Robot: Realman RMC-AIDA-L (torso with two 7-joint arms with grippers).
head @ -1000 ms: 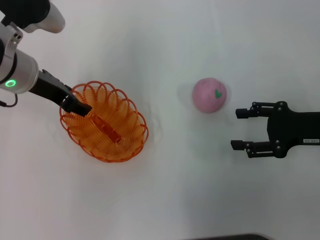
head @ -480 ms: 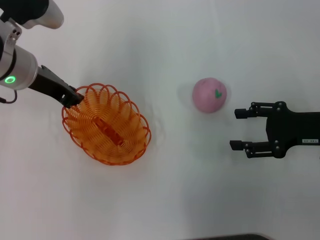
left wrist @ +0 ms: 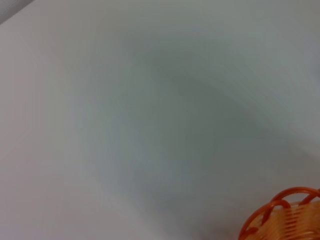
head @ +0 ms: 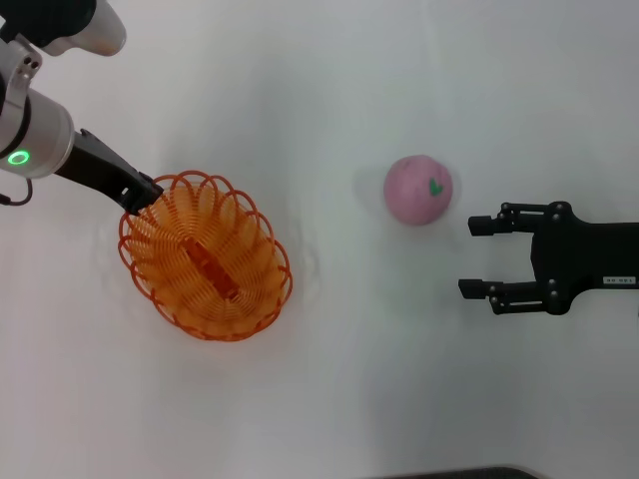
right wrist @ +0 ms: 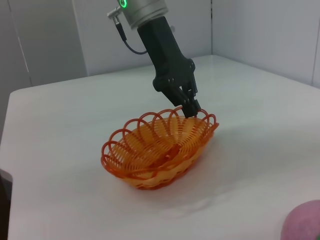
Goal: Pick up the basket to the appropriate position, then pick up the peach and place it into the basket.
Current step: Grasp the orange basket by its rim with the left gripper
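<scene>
The orange wire basket [head: 205, 257] sits on the white table at the left. My left gripper [head: 148, 193] is shut on its far-left rim. In the right wrist view the basket [right wrist: 160, 150] tilts slightly, its gripped end raised under the left gripper [right wrist: 190, 108]. A bit of the rim [left wrist: 285, 215] shows in the left wrist view. The pink peach [head: 418, 190] with a green leaf mark lies to the right, apart from the basket, and its edge shows in the right wrist view [right wrist: 302, 222]. My right gripper [head: 475, 257] is open and empty, just right of and nearer than the peach.
The white table [head: 329, 399] has bare room between basket and peach and along the front. Its edge, with grey wall panels [right wrist: 50, 40] behind, shows in the right wrist view.
My left gripper has drawn back from inside the basket to its rim. The basket has turned a little and shifted slightly left and nearer. The right arm and the peach have not moved.
</scene>
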